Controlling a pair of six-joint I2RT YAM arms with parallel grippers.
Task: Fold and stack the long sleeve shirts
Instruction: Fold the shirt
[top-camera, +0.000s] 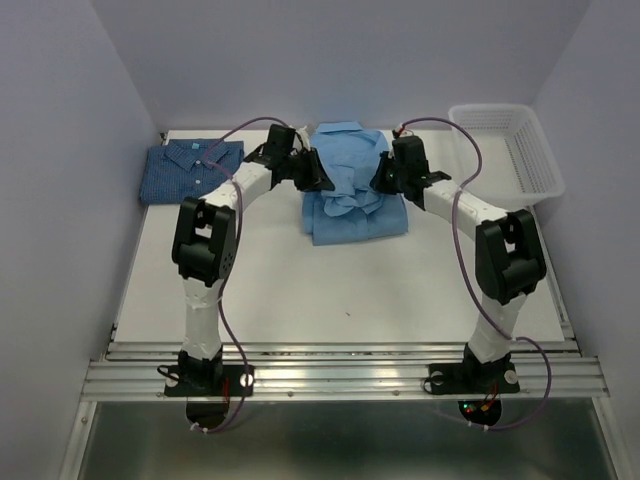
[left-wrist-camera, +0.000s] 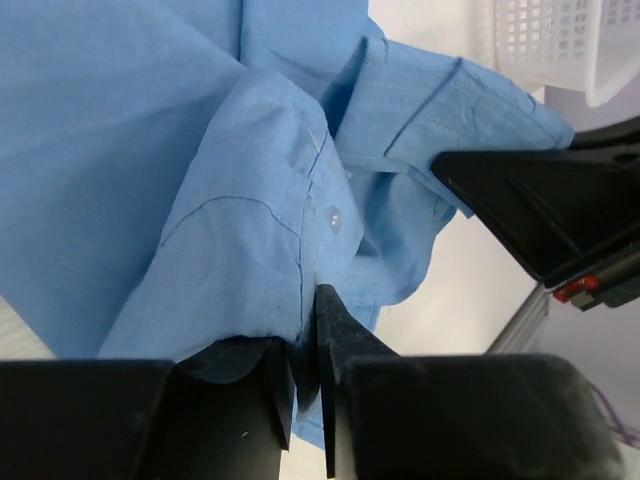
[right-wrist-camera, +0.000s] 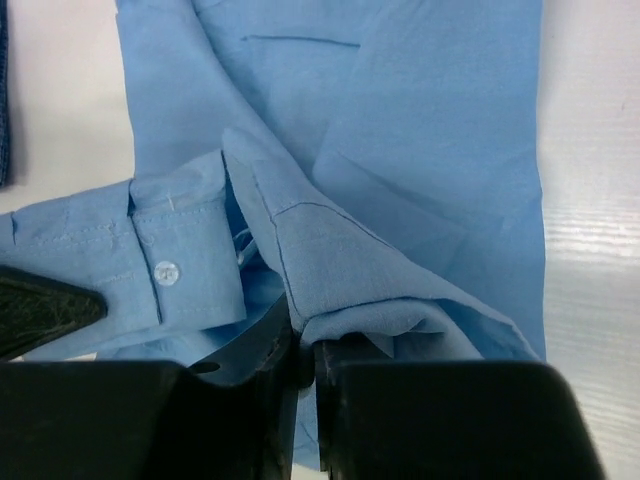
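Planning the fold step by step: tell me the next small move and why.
The left gripper and right gripper are each shut on bunched sleeve cloth of the light-blue shirt, with its cuffs rumpled at its middle. Probably lower both pinches flat onto its front.

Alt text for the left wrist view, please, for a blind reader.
The left hand pinches a fold of the light blue shirt, seen close up. The shirt's cuff and a white mesh basket show at the top right.

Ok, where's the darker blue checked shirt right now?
Top view: the dark blue checked cloth shirt lies folded at the far left of the table, left of the plain sky-blue shirt.
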